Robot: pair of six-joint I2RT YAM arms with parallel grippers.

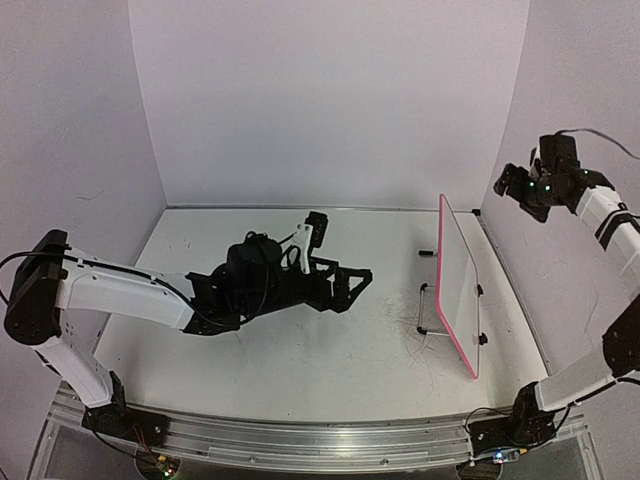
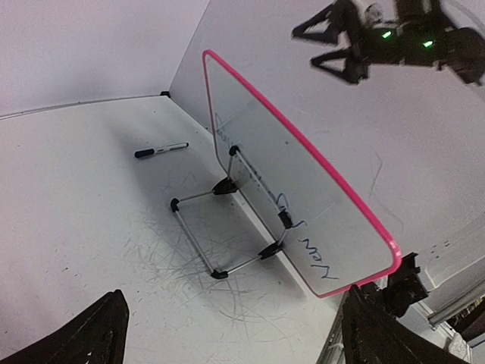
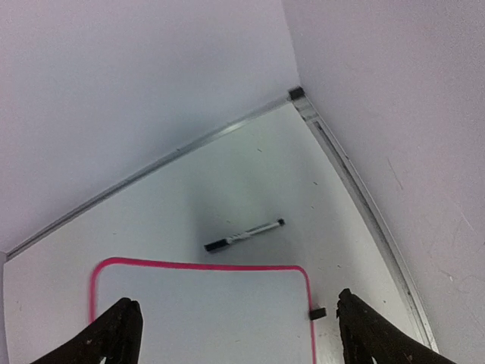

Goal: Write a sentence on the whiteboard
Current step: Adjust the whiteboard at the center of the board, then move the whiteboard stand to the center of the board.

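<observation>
Left fingers [image 2: 91, 334] and right fingers [image 3: 121, 334] gape wide, both empty. Ahead of the left fingers and below the right fingers, the whiteboard [image 2: 303, 205] stands tilted on the desk [image 2: 76, 189], bearing the sentence [image 2: 318, 262]; a pen [image 2: 161, 150] lies beyond.

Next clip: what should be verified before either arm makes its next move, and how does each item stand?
1. The right end effector is open, empty: ok.
2. The left end effector is open, empty: ok.
3. The small pink-framed glossy whiteboard stands propped on its metal wire stand: ok.
4. The black-capped white marker pen lies on the white tabletop, touching neither arm: ok.
5. The dark script sentence shows on the board; finished or not: cannot tell.
</observation>
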